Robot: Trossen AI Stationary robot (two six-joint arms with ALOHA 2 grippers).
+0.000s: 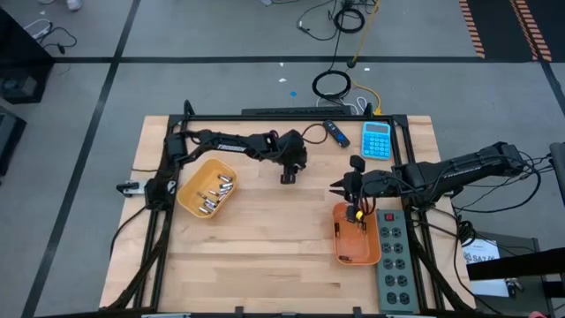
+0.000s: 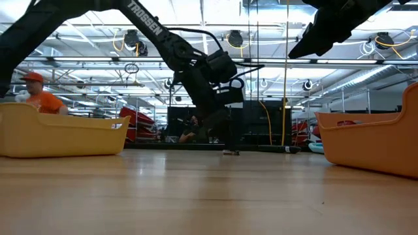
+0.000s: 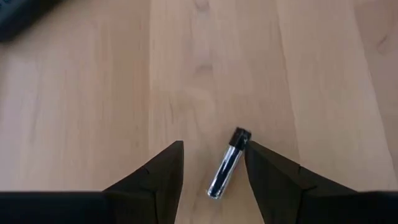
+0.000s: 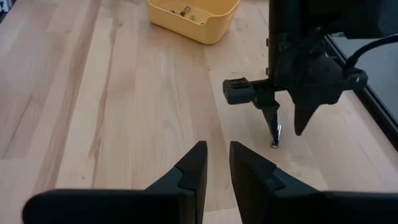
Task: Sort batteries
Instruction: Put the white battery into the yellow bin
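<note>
A small dark battery lies on its side on the bare wood in the middle of the table. My left gripper is open, slants down over it and has one finger on each side. Whether the finger by the battery's far end touches it, I cannot tell. The right wrist view shows the left gripper with the battery at its fingertips. The yellow tray on the left holds several silver batteries. My right gripper hangs over the orange tray's far end, its fingers close together with nothing between them.
A blue calculator and a dark blue-tipped stick lie at the table's far edge. A grey power strip lies right of the orange tray. Bare wood stretches between the two trays and toward the near edge. A person in orange is in the room behind.
</note>
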